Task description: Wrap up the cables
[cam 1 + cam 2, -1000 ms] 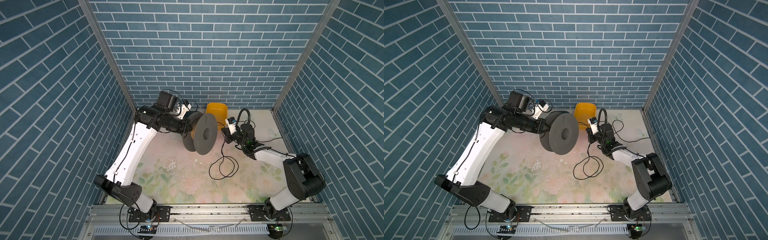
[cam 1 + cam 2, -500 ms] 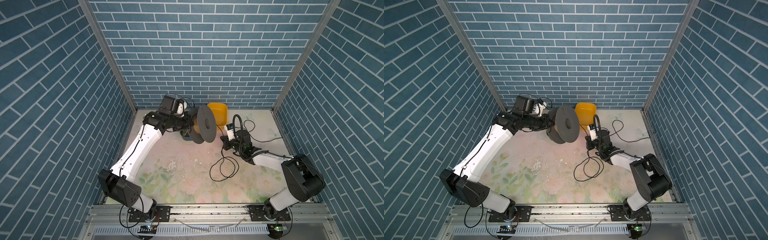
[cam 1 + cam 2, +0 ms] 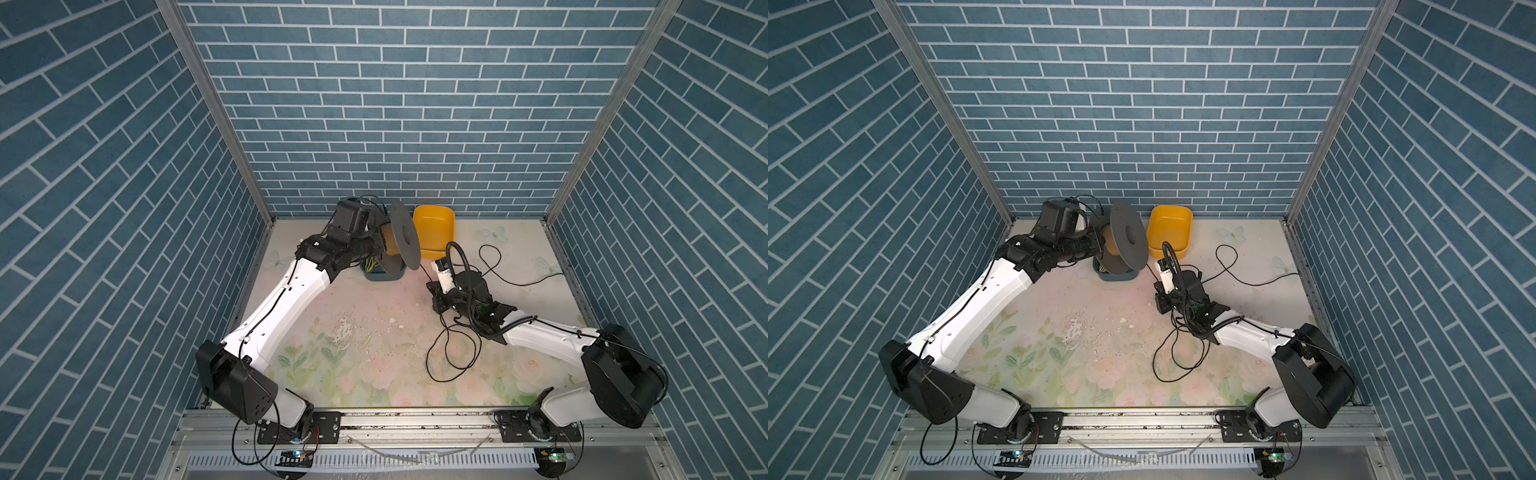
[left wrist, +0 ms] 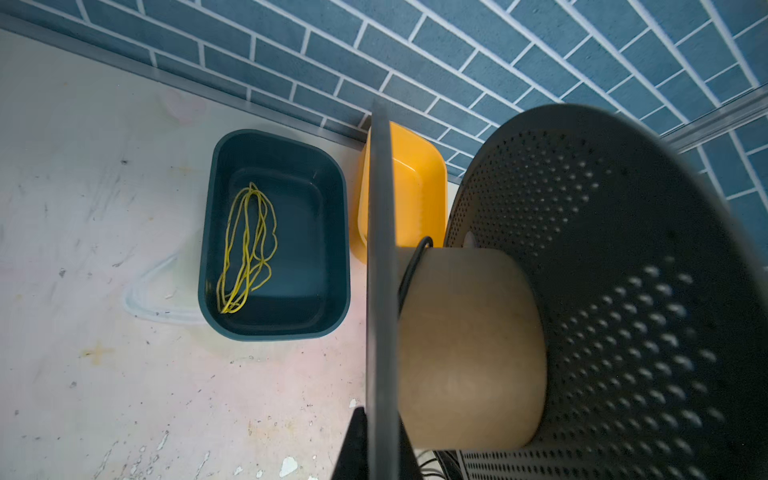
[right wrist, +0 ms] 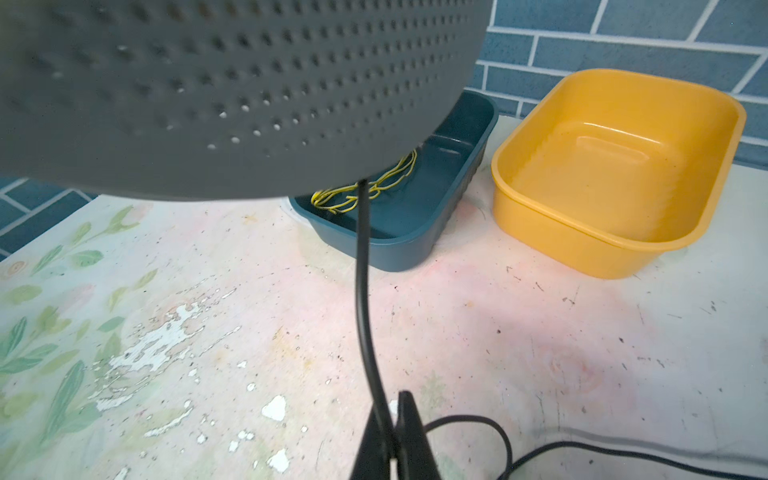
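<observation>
My left jaws are clamped on the rim of one flange of the dark grey plastic spool with perforated flanges and a tan cardboard core. I hold it in the air above the dark teal plastic tray that contains the bundle of thin yellow strands. My right jaws are pinched together on the thin black cable, which rises from them to the spool.

I judge the wrapping barely begun. Only a strand or so of cable lies on the core against the gripped flange, and the rest of the core is bare. Most of the cable lies in loose loops on the floral tabletop beside my right arm, with a tail running to the right edge.

Since a second ago I have carried the spool back toward the rear wall and turned it more edge-on. My right jaws have dropped lower and nearer the front.
</observation>
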`<state>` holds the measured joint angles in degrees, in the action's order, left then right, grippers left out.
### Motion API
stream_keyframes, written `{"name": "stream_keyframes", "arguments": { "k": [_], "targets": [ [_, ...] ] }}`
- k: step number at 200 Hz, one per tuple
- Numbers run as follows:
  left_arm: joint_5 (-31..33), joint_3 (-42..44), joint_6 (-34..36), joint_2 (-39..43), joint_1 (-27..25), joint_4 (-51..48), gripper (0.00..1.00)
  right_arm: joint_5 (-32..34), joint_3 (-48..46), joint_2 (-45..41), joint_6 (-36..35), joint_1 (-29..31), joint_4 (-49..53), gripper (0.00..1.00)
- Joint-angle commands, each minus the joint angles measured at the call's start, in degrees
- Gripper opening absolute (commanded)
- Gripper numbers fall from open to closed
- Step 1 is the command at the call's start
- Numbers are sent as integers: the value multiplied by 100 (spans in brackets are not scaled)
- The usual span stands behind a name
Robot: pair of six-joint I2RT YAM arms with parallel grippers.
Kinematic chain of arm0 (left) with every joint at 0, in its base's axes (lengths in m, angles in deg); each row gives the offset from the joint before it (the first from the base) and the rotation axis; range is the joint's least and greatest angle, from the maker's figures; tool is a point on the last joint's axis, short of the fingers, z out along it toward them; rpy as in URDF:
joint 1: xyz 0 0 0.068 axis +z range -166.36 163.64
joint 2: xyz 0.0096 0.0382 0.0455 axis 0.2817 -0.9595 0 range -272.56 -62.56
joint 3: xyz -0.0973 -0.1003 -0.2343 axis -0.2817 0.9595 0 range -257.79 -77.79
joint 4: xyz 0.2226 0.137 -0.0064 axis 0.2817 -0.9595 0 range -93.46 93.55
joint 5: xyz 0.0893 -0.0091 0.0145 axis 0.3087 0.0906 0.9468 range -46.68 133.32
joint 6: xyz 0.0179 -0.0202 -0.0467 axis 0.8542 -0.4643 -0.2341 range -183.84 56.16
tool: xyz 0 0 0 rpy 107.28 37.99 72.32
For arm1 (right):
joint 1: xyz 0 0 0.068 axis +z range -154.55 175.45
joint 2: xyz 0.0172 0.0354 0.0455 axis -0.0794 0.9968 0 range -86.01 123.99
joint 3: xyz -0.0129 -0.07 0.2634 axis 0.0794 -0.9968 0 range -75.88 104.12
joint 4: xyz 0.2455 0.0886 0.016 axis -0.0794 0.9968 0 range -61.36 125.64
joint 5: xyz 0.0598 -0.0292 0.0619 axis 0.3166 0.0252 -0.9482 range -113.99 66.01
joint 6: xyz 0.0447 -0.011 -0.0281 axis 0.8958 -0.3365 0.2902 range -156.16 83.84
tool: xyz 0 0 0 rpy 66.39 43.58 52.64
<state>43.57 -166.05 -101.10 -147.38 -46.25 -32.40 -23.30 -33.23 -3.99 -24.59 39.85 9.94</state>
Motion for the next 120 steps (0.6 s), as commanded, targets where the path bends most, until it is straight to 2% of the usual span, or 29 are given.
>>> {"name": "stream_keyframes", "arguments": {
  "k": [1, 32, 52, 120],
  "targets": [
    [1208, -352, 291, 42, -293, 253, 0, 415, 410, -235, -51, 236, 474, 0],
    [2154, -916, 567, -354, -700, -274, 0, 605, 644, -344, -246, 502, 726, 0],
    [2548, -1187, 756, -600, -918, -432, 0, 705, 797, -371, -345, 628, 813, 0],
    [3100, -1959, 1226, -1283, -1044, -1341, 0, 1538, 1390, -744, -459, 842, 1165, 0]
  ]
}}
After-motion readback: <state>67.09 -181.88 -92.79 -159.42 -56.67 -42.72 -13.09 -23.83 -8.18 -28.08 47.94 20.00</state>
